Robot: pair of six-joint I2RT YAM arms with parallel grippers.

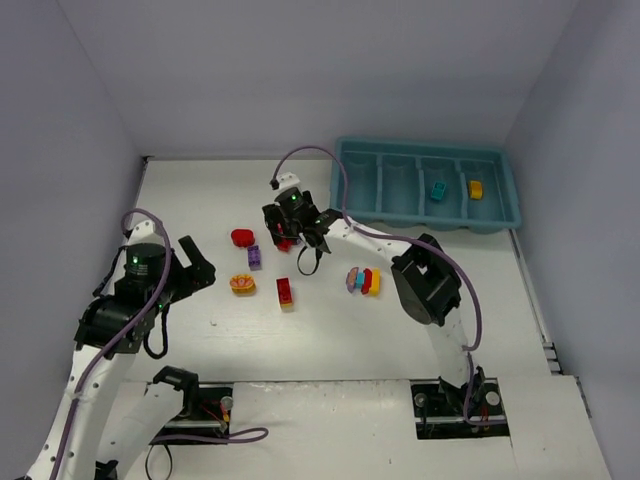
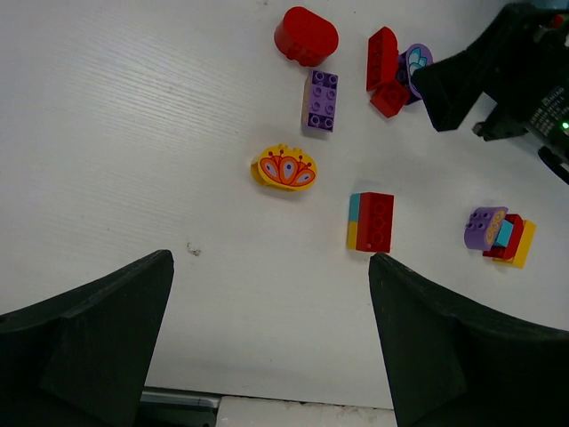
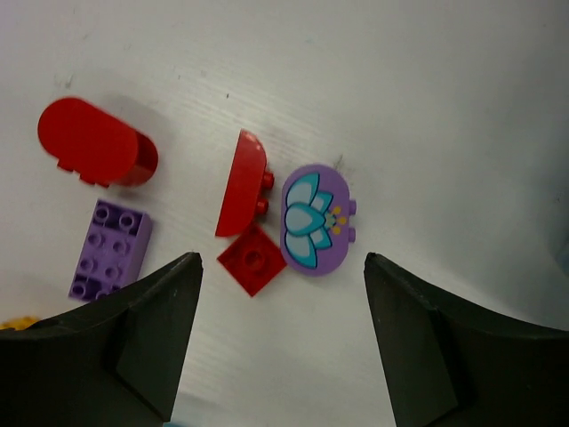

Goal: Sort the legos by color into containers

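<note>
The teal tray (image 1: 428, 213) stands at the back right; a cyan brick (image 1: 438, 191) lies in its third compartment and a yellow brick (image 1: 475, 189) in its rightmost. My right gripper (image 1: 290, 236) hovers open over a purple lotus oval (image 3: 316, 218), a red curved piece (image 3: 238, 182) and a small red square (image 3: 253, 260). Beside them lie a red rounded brick (image 3: 93, 142) and a purple brick (image 3: 108, 249). My left gripper (image 2: 271, 260) is open and empty, nearer than a yellow oval brick (image 2: 285, 167) and a red-yellow-cyan stack (image 2: 372, 221).
A multicoloured cluster of purple, cyan, red and yellow bricks (image 1: 364, 281) lies right of centre. The right arm's elbow (image 1: 428, 280) rises just beside it. White walls close in the table at the left, back and right.
</note>
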